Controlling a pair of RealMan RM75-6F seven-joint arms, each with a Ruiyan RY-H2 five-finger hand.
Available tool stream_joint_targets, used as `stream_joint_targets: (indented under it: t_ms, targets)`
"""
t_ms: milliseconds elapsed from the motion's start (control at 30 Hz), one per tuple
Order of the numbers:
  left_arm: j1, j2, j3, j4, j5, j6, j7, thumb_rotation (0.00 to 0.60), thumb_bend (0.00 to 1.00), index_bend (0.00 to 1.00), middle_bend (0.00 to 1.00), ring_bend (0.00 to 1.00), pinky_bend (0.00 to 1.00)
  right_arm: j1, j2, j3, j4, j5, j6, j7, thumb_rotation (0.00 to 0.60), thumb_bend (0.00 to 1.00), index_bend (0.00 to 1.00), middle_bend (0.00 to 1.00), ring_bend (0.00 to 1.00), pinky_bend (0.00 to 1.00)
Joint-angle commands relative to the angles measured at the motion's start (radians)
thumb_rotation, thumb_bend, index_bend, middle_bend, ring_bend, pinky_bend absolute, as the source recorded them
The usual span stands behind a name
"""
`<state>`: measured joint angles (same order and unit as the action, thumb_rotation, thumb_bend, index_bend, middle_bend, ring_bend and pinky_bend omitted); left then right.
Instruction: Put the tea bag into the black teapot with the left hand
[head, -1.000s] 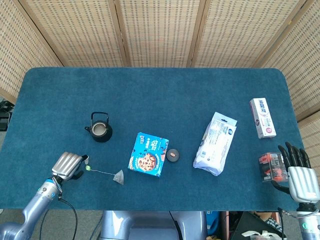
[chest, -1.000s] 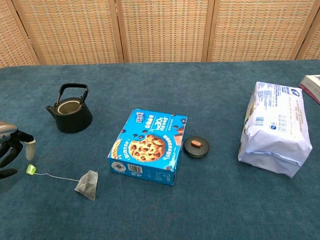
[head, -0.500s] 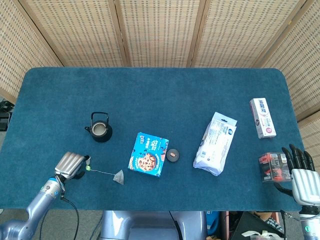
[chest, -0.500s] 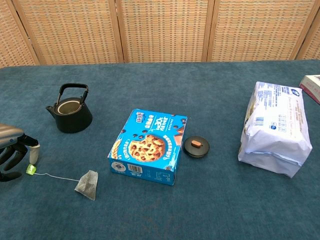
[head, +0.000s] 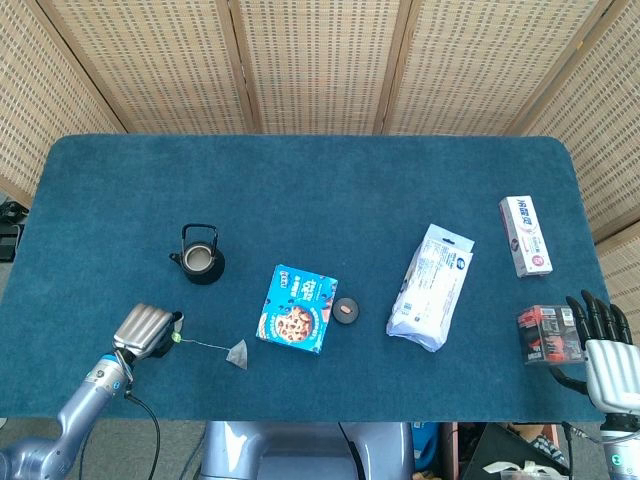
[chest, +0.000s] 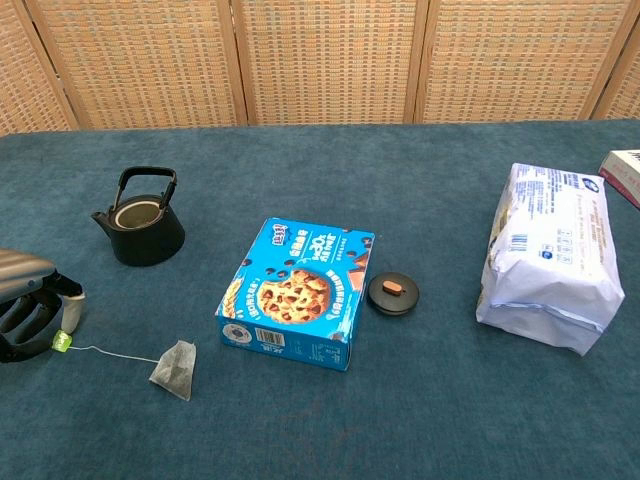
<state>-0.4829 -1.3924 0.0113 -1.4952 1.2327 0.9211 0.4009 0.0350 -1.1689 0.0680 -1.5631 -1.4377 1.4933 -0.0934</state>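
Black teapot (chest: 142, 232) ×1, tea bag (chest: 173, 369) ×1, lid (chest: 391, 294) ×1.

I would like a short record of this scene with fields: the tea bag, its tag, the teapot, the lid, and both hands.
tea bag: lies flat on the table, left of the cookie box
tag: green, at the left hand's fingers; grip unclear
black teapot: upright, no lid on
lid: on the table, right of the box
left hand: at the tag
right hand: fingers spread, holds nothing
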Motion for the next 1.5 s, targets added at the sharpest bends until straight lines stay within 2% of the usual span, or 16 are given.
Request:
stream_joint_targets:
  t_ms: [33, 767, 1500]
  targets:
    - [-0.002, -0.001, 0.001, 0.000, -0.003, -0.002, 0.001, 0.600, 0.42, 0.50, 0.69, 0.64, 0.65, -0.001, 0.000, 0.000, 0.001, 0.001, -0.001, 0.002, 0.600, 0.00, 0.00, 0.00, 0.00, 0.00]
    - [-0.011, 0.002, 0.011, -0.027, -0.018, -0.002, -0.014, 0.600, 0.45, 0.58, 0.69, 0.64, 0.65, -0.010, -0.002, 0.001, 0.015, -0.002, 0.007, 0.020, 0.600, 0.00, 0.00, 0.00, 0.00, 0.00]
    - [-0.012, -0.005, 0.022, -0.016, -0.033, -0.002, -0.016, 0.600, 0.45, 0.60, 0.69, 0.64, 0.65, -0.026, -0.005, -0.004, 0.015, -0.007, 0.024, 0.020, 0.600, 0.00, 0.00, 0.00, 0.00, 0.00]
